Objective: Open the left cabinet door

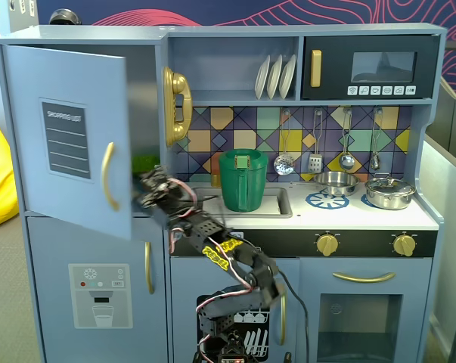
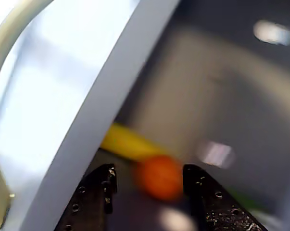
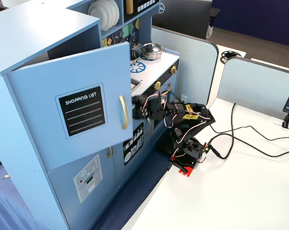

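The left cabinet door [image 1: 65, 136], blue-grey with a black "SHOPPING LIST" panel and a curved gold handle [image 1: 107, 175], stands partly swung open; both fixed views show it [image 3: 82, 105]. My gripper [image 1: 148, 185] is open and empty at the door's free edge, just behind the handle [image 3: 123, 111], and it also shows in a fixed view [image 3: 137, 108]. In the wrist view the two black jaws [image 2: 149, 180] stand apart, with the door's edge [image 2: 101, 96] to their left. Beyond them, inside the cabinet, lie a blurred orange ball [image 2: 159, 175] and a yellow banana shape [image 2: 128, 142].
Below is the door with the dispenser graphic [image 1: 99, 295]. A gold phone [image 1: 176, 106], a green pitcher [image 1: 243, 179] in the sink and a steel pot [image 1: 389, 191] sit to the right. My arm's base [image 3: 185, 160] and cables [image 3: 240, 134] are on the white table.
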You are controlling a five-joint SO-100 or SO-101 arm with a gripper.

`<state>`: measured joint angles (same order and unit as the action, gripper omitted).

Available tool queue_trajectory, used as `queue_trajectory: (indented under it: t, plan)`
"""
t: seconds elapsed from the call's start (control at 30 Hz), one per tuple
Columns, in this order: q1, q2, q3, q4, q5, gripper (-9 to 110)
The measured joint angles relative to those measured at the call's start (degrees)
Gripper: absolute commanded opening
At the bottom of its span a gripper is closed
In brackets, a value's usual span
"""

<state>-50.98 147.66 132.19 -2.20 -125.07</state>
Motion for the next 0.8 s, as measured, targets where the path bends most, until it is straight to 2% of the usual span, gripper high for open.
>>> queue_trajectory:
  t: [0.3,0.47,0.63,0.8]
  plan:
    - [-8.53,-7.91,-3.25,-6.42,-2.81,9]
    - [-7.29,-8.00,-3.34,-6.86,-2.55,8]
    - [5.71,-7.03,-3.34,-1.05,5.80,9]
    - [24.17,-4.75,-2.99,15.91,15.38,8]
